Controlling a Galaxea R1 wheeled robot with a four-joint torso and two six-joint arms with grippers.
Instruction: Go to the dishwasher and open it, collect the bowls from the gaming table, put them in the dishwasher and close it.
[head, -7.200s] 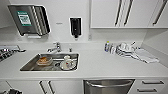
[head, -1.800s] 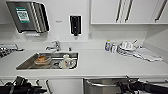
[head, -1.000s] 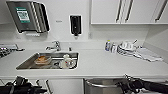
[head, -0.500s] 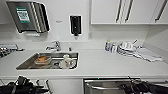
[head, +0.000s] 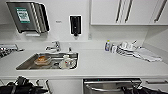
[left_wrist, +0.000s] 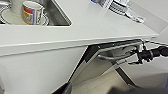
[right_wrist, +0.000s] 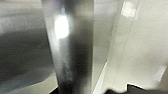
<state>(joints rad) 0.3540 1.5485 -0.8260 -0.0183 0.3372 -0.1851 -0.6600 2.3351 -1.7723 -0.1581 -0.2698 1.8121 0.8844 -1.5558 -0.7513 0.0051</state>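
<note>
The dishwasher (head: 110, 87) sits under the white counter, with a stainless front and a bar handle. In the left wrist view its door (left_wrist: 115, 50) is tipped out a little at the top, with a dark gap under the counter edge. My right gripper (left_wrist: 140, 53) is at the handle's end; its arm (head: 140, 90) comes in low on the right. The right wrist view has the steel handle (right_wrist: 70, 50) very close. My left arm (head: 21, 87) hangs low, left of the dishwasher, below the sink. The bowls and the gaming table are out of view.
A steel sink (head: 27, 64) holds a mug (head: 67, 62) and dishes, with a tap (head: 53, 46) behind. Stacked plates with cups (head: 126, 48) and a cloth (head: 148, 55) lie on the counter's right. A soap dispenser (head: 75, 25) and wall cupboards (head: 125, 11) hang above.
Since the earliest frame both arms have risen into the bottom of the head view, the right one in front of the dishwasher. Over the last second the right arm has dropped lower and the dishwasher door has begun to tip open.
</note>
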